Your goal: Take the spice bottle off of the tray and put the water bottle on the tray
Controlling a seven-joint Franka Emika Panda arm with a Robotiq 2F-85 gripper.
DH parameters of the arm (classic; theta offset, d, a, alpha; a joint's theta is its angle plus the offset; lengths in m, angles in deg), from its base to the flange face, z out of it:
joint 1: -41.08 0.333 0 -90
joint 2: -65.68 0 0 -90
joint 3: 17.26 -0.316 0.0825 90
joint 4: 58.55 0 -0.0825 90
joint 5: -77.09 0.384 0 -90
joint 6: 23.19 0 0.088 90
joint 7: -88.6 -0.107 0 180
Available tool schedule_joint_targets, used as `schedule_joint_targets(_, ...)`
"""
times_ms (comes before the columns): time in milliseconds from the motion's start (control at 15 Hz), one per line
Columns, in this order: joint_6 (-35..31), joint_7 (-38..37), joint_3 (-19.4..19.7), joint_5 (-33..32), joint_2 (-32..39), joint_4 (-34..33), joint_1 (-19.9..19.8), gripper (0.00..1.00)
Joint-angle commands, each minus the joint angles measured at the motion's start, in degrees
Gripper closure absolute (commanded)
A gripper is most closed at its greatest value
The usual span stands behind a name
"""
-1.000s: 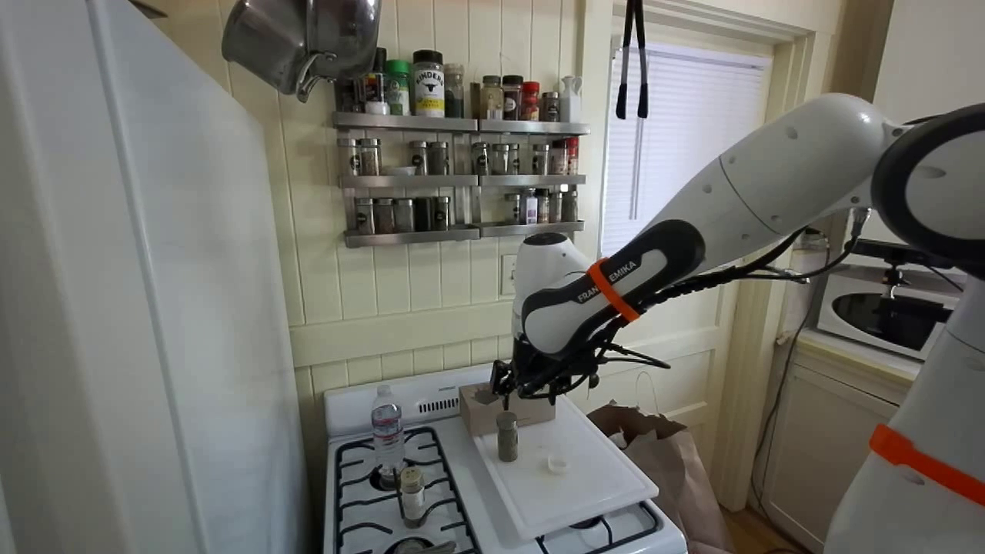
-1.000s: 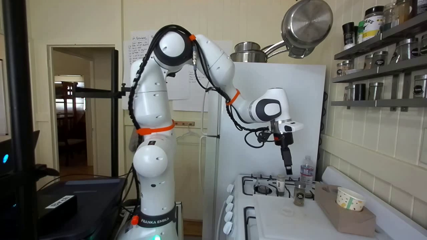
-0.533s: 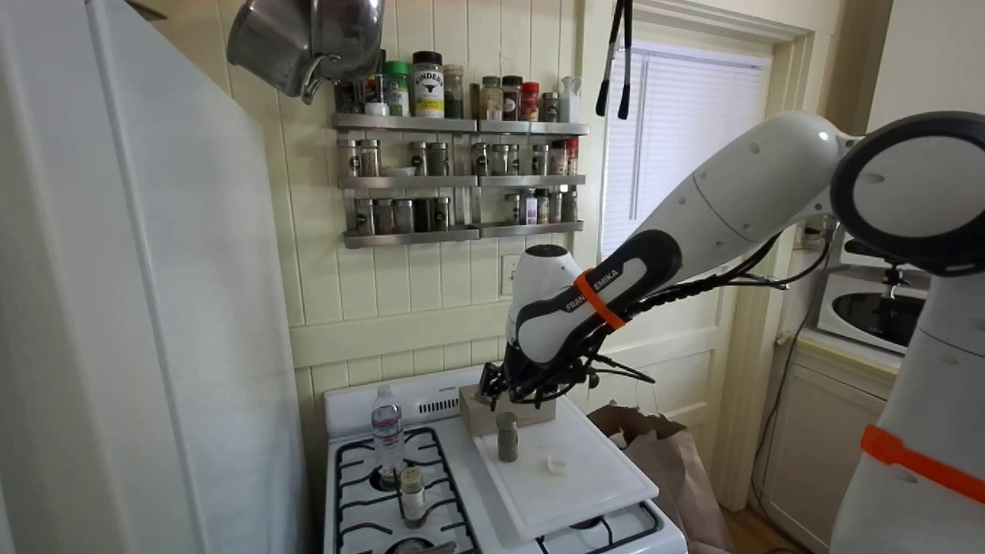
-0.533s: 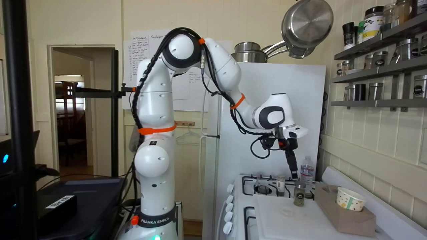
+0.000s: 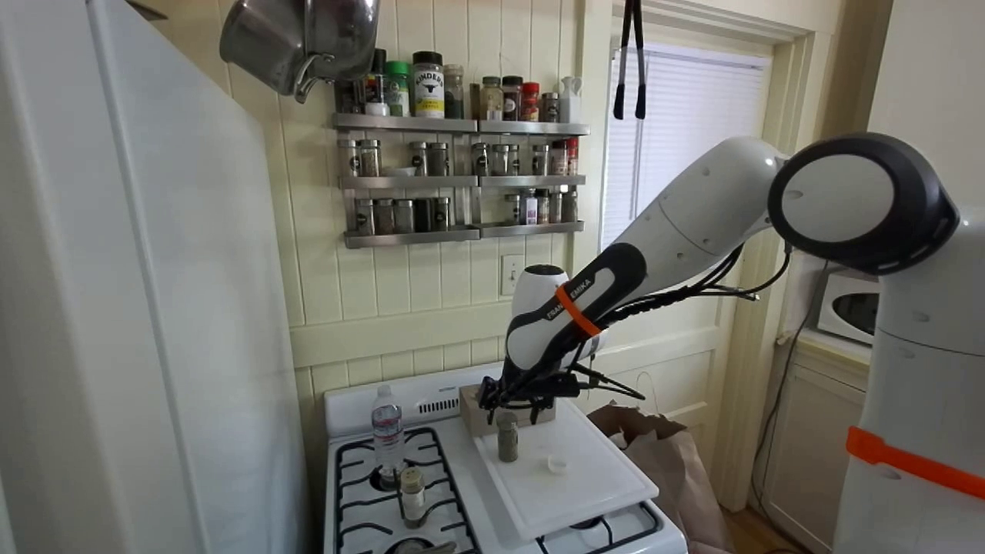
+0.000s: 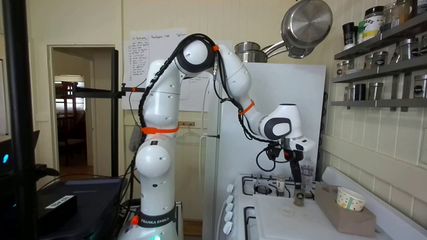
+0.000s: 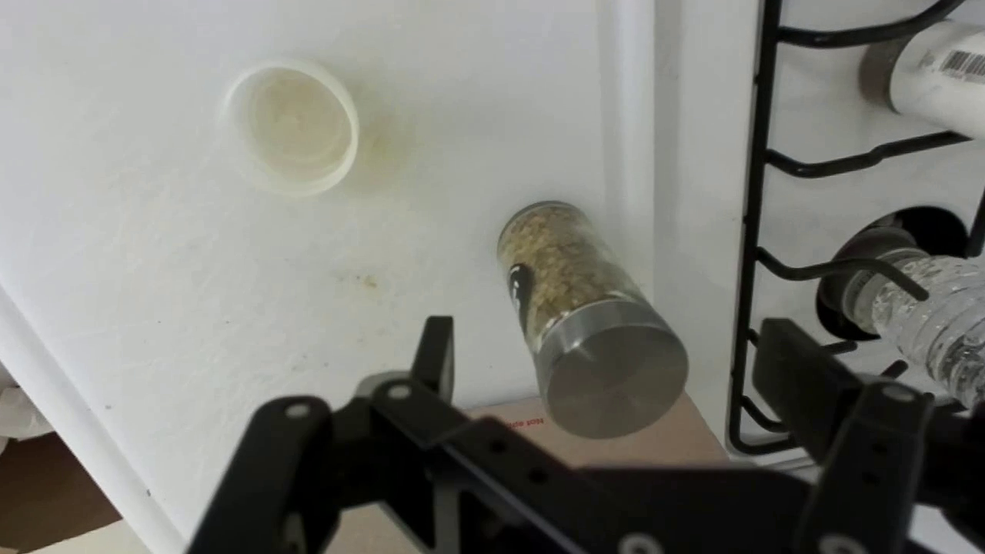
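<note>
The spice bottle [image 5: 507, 440] stands upright on the white tray [image 5: 589, 492], near the tray's edge beside the grate. It also shows in an exterior view [image 6: 299, 198] and in the wrist view [image 7: 569, 281], with a grey metal cap and pale brown contents. My gripper [image 5: 512, 418] is low over the spice bottle; in the wrist view its open fingers [image 7: 612, 358] are spread to either side of the cap with gaps, holding nothing. The clear water bottle [image 5: 387, 431] stands upright on the stove grate off the tray; in the wrist view it is cut off at the right [image 7: 935, 323].
A second, white-labelled jar [image 5: 412, 496] stands on the black grate [image 5: 454, 492]. A small white cup [image 7: 296, 127] sits on the tray. A cardboard box [image 6: 345, 206] holding a paper cup [image 6: 350, 199] stands along the tray's back. Pans [image 6: 307, 28] hang overhead.
My gripper has come down and toward the stove's back, from above the spice bottle to around its cap's height. The bottles and tray have not moved.
</note>
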Motion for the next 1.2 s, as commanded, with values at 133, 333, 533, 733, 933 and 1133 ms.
schedule_joint_targets(133,0.67,2.73,2.12,3.54,4.7,-3.53,1.63,0.0)
schedule_joint_targets(333,0.71,2.99,2.69,4.49,6.12,-4.73,1.89,0.0)
schedule_joint_targets(533,0.98,2.7,3.02,4.79,6.79,-5.49,2.36,0.29)
schedule_joint_targets(733,1.07,2.1,3.16,4.81,6.92,-5.82,2.82,0.47)
schedule_joint_targets(933,1.56,1.02,3.43,4.28,6.74,-5.87,3.5,0.69)
schedule_joint_targets(1133,1.68,0.19,3.87,3.67,6.73,-5.87,4.04,0.76)
